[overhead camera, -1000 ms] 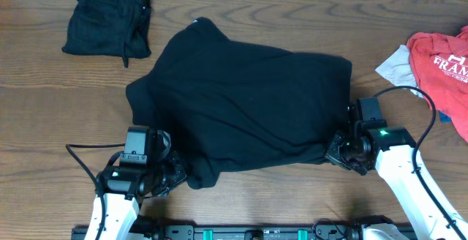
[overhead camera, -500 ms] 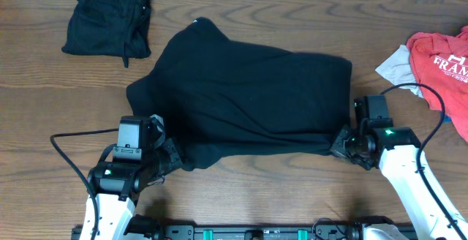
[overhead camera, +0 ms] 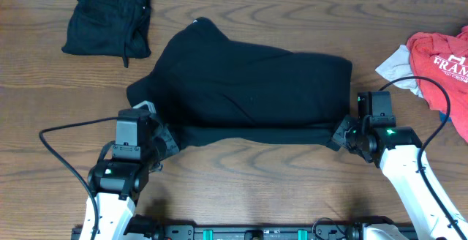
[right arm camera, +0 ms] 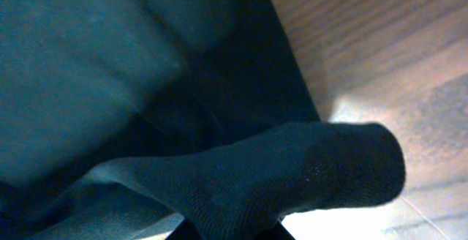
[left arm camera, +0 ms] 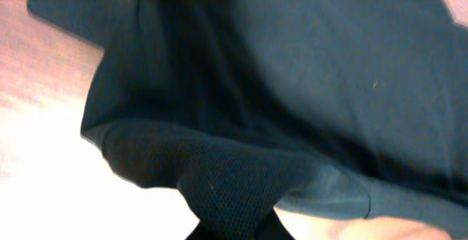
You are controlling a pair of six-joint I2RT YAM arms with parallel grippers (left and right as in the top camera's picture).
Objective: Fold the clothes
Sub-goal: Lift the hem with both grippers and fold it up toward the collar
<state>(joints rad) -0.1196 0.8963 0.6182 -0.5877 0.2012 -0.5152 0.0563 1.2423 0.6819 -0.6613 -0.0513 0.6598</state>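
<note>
- black top [overhead camera: 252, 86]: spread out mid-table [overhead camera: 241, 189].
- left gripper [overhead camera: 167, 139]: clamped on the black top's robot-side left corner.
- right gripper [overhead camera: 342, 134]: pinching its robot-side right corner.
- black garment [overhead camera: 108, 17], bunched: beyond the top's left end, apart.
- red tee [overhead camera: 442, 68], grey piece [overhead camera: 397, 63]: right of the top.

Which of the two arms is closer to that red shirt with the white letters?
Right. The right gripper holds the corner of the black top nearest the red tee; the left gripper holds the far corner, the whole top between.
</note>
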